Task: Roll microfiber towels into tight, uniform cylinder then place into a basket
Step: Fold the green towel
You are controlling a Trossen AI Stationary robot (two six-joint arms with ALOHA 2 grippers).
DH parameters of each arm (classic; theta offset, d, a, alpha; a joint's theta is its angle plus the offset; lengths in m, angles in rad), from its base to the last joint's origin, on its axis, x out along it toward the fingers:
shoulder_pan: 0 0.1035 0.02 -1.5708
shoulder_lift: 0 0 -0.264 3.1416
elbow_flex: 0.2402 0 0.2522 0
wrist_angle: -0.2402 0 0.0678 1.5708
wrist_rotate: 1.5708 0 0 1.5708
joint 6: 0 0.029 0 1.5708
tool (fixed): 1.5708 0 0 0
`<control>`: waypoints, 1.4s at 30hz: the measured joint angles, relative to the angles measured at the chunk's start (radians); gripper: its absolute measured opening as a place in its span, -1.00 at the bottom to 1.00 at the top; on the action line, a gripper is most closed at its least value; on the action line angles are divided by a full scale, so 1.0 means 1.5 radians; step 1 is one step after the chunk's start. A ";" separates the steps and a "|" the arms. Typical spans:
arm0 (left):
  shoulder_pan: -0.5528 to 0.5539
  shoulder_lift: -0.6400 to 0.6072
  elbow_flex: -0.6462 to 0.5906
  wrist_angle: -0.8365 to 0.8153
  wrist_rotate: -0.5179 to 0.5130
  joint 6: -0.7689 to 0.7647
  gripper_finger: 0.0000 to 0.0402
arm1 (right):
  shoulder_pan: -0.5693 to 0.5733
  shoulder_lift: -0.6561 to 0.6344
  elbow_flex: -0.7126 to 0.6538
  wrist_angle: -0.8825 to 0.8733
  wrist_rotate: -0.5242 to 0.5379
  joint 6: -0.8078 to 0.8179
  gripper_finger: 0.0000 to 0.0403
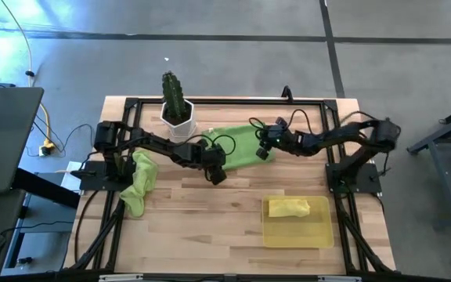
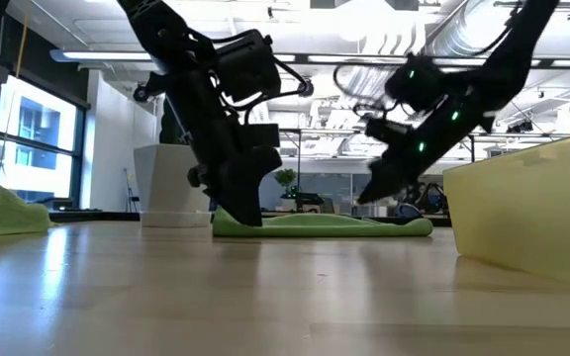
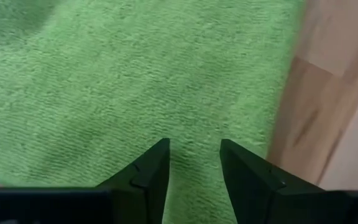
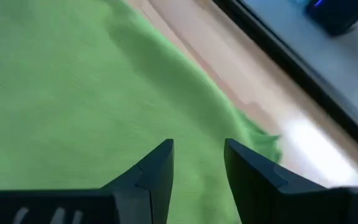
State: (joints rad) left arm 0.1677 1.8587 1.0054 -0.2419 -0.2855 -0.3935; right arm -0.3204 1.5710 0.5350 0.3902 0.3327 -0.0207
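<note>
While nothing is yet pinched, worth reading the worktop from its left edge across. Far left: a lime green towel lying crumpled in a heap, untouched, waiting its turn. Just beyond, near the back edge: a white cactus pot, close to the spread towel's back-left corner and worth steering clear of.

Centre: the second lime green towel laid out flat. Over its front-left part, the left tool, fingers spread a little with bare nap between them, tips low to the cloth; contact itself not certain. Over the right-hand end, the right tool, fingers likewise parted and gripping nothing, pointing down near the towel's edge.

To roll well, judged from this layout: take one edge with both tools level with each other, bite only the top layer of cloth, and turn it over evenly so neither end runs ahead. Uneven pinches probably give a cone, not a cylinder. Keep the cloth taut between the two tools and the first fold narrow, since a loose core likely stays loose.

Front right: the translucent yellow basket, already holding the rolled yellow towel against its back wall, with room in front for more.
</note>
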 joint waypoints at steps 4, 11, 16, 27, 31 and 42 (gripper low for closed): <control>0.000 0.002 0.000 0.002 0.026 0.000 -0.37 | 0.031 -0.054 0.000 -0.055 -0.082 0.173 -0.34; 0.001 0.010 0.001 0.004 0.026 0.000 -0.37 | 0.103 -0.047 0.000 -0.128 -0.099 0.348 -0.34; 0.000 0.018 0.002 0.008 0.024 -0.001 -0.37 | 0.138 -0.032 0.000 -0.176 -0.065 0.455 -0.34; -0.024 0.027 0.002 0.024 0.032 -0.034 -0.37 | 0.144 -0.013 0.001 -0.215 0.003 0.436 -0.34; -0.042 0.028 0.001 0.047 0.051 -0.050 -0.37 | 0.130 0.001 0.001 -0.212 0.018 0.399 -0.34; -0.066 0.027 -0.002 0.204 0.177 0.051 -0.37 | 0.067 0.010 0.001 -0.143 0.117 0.227 -0.34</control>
State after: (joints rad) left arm 0.0680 1.8990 1.0031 0.0645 -0.0207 -0.3171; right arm -0.2201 1.5857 0.5362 0.1757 0.5077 0.3193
